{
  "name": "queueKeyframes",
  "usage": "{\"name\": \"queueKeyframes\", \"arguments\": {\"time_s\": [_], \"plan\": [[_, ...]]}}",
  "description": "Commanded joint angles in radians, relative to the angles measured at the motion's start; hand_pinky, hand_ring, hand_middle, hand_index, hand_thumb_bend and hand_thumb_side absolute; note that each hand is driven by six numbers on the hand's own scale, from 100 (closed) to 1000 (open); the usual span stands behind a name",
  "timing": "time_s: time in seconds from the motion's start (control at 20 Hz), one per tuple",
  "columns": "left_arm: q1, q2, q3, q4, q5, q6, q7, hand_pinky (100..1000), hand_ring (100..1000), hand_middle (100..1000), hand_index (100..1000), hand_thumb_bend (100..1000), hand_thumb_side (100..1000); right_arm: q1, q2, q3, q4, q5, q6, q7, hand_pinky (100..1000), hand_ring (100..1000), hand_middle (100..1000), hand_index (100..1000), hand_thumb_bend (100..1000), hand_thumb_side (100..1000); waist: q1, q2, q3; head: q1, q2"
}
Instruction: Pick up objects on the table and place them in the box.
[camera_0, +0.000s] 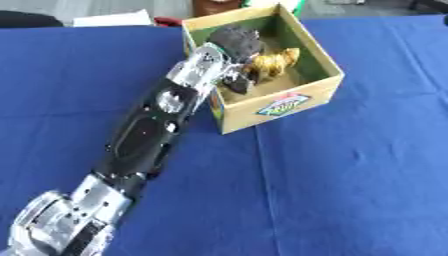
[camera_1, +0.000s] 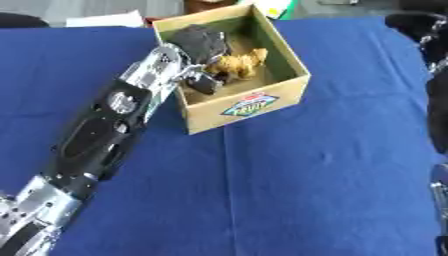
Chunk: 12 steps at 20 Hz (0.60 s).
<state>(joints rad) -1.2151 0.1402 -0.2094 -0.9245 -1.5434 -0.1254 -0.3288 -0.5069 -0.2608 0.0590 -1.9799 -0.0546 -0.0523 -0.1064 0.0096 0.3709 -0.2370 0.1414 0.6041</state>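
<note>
L hand in box at desk's 12 o'clock, fingers curled round a yellow-brown toy.

L arm (camera_0: 149, 135) runs from 7 o'clock corner up to the cardboard box (camera_0: 302, 102), which sits on the blue desk (camera_0: 350, 175) w/ a printed label (camera_0: 284, 105) on its front wall. L hand (camera_0: 229, 75) reaches over the box's 9 o'clock wall; fingers bent around the yellow-brown toy. Toy is at centre of box, between the hand's dark fingers. R arm (camera_1: 433, 100) shows only as black parts along the 3 o'clock edge of the right eye view; R hand itself can't be made out.
</note>
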Motion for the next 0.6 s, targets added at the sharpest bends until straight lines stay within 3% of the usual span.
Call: {"name": "queueKeyframes", "arguments": {"time_s": [0.05, 0.1, 0.15, 0.35, 0.45, 0.55, 0.6], "plan": [[-0.02, 0.011, 0.0, -0.016, -0.004, 0.01, -0.01, 536, 691, 637, 760, 100, 495, -0.008, -0.011, -0.002, -0.02, -0.004, -0.001, 0.002, 870, 733, 715, 863, 100, 795, -0.006, -0.02, -0.003, -0.003, -0.006], [-0.02, 0.012, -0.001, -0.013, -0.014, 0.012, -0.025, 573, 742, 706, 815, 100, 561, -0.007, -0.01, -0.002, -0.02, -0.004, -0.001, 0.002, 870, 733, 715, 863, 100, 795, -0.006, -0.021, -0.003, -0.003, -0.005], [-0.02, 0.013, -0.002, -0.01, -0.025, 0.013, -0.046, 592, 767, 739, 848, 168, 589, -0.006, -0.01, -0.003, -0.02, -0.003, -0.001, 0.001, 870, 733, 715, 863, 100, 794, -0.006, -0.021, -0.003, -0.003, -0.004], [-0.02, 0.016, -0.001, -0.02, -0.066, 0.024, -0.12, 707, 874, 869, 997, 595, 756, -0.002, -0.009, -0.003, -0.02, -0.002, 0.0, 0.001, 871, 733, 715, 862, 100, 792, -0.005, -0.023, -0.002, -0.002, -0.002], [-0.02, 0.021, -0.005, -0.041, -0.093, 0.036, -0.125, 734, 899, 898, 1000, 804, 876, 0.001, -0.01, -0.004, -0.02, -0.002, 0.001, 0.001, 871, 733, 715, 861, 100, 790, -0.004, -0.025, 0.002, -0.005, 0.002], [-0.018, 0.027, -0.01, -0.069, -0.124, 0.044, -0.103, 733, 895, 891, 1000, 940, 1000, 0.004, -0.012, -0.005, -0.02, 0.0, 0.002, -0.001, 871, 734, 716, 862, 100, 791, -0.003, -0.026, 0.007, -0.01, 0.007], [-0.016, 0.028, -0.01, -0.085, -0.127, 0.049, -0.085, 730, 889, 884, 1000, 961, 1000, 0.005, -0.013, -0.005, -0.02, 0.0, 0.002, -0.001, 871, 734, 716, 862, 100, 792, -0.003, -0.027, 0.011, -0.013, 0.01]]}}
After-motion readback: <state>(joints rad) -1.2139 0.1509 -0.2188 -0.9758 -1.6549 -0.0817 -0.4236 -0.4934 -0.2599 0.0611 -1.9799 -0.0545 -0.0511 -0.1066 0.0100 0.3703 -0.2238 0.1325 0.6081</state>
